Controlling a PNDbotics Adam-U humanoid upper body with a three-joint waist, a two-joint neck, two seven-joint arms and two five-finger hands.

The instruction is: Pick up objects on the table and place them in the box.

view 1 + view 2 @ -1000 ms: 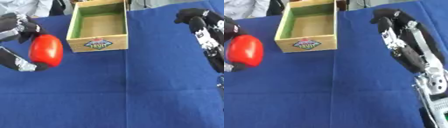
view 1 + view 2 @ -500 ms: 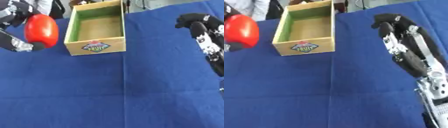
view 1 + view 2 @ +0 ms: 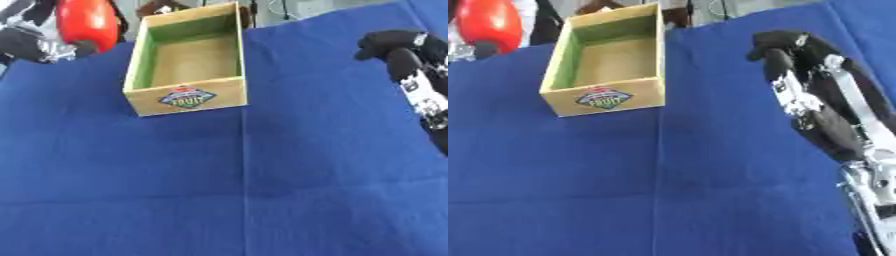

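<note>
The right eye view gives you way more of the right arm: the forearm runs up from about 5 o'clock, silver joints low down, all the way to the right hand at roughly 2 o'clock. The left eye view only catches that hand and a bit of wrist at the 3 o'clock edge. Its fingers are curled in with nothing in them, and it sits above the blue cloth of the bench, well apart from the box.

Further back, the wooden box sits at about 11 o'clock, open top, green inner walls, nothing inside, with a fruit label on the near face.

Farthest, at 10 to 11 o'clock, the left hand has the red object up in the air just beside the box's left far corner. The left eye view shows the fingers wrapped around its lower part; the right eye view mostly just shows the red shape at the edge.
</note>
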